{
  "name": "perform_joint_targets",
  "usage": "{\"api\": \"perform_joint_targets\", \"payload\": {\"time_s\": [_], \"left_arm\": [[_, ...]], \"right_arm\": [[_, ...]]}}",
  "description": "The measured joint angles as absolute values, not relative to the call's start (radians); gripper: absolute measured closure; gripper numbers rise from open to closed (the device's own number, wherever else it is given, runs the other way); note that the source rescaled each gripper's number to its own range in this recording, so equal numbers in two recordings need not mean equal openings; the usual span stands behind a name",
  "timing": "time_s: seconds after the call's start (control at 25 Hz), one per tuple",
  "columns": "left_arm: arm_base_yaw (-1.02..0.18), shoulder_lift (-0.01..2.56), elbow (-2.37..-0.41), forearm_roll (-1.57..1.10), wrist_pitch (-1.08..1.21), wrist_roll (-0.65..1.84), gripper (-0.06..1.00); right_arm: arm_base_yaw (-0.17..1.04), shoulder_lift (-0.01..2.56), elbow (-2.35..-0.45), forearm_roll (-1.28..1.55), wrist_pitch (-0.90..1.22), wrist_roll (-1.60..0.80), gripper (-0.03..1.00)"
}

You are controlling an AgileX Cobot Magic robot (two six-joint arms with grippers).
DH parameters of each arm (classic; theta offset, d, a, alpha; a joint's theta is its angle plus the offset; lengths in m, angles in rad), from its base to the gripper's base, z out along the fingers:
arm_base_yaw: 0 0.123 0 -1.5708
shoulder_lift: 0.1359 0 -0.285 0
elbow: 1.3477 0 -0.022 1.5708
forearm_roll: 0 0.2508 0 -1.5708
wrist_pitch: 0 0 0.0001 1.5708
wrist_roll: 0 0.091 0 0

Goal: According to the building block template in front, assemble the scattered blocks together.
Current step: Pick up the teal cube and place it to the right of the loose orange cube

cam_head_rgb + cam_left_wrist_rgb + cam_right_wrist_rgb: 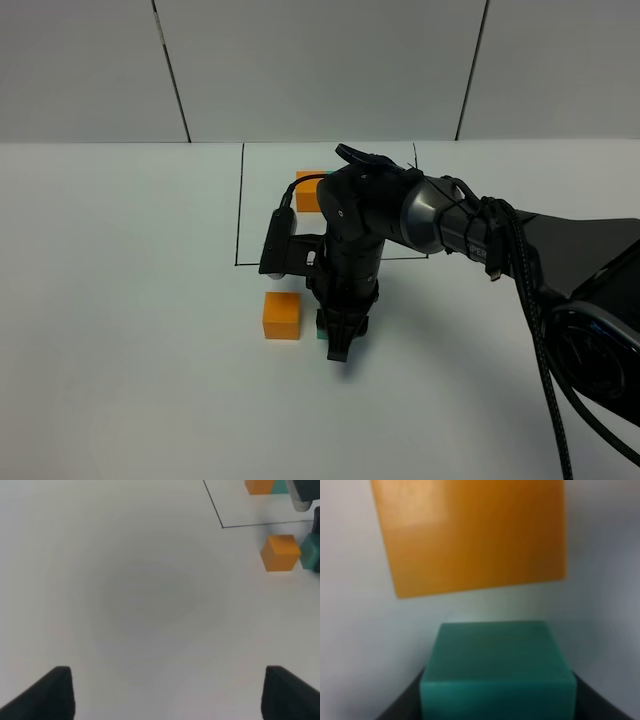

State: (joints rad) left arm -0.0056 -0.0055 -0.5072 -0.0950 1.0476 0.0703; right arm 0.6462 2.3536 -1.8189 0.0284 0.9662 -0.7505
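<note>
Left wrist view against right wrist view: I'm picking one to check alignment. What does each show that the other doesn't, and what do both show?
Left wrist only: the template, its black line and the open left gripper. Right wrist only: the right gripper shut on the teal cube, seen close. Both: teal cube and orange cube, a gap between.

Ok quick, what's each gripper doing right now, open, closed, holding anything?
Left gripper: open, holding nothing.
Right gripper: closed on the teal cube.
</note>
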Motion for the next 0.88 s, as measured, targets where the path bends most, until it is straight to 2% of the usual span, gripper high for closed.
{"api": "perform_joint_targets", "payload": {"time_s": [0.88], "left_arm": [[-0.006, -0.006, -0.507, -0.095, 1.048, 0.07, 0.23]], "right_arm": [[0.661, 2.355, -1.819, 0.061, 0.931, -0.77, 0.97]]}}
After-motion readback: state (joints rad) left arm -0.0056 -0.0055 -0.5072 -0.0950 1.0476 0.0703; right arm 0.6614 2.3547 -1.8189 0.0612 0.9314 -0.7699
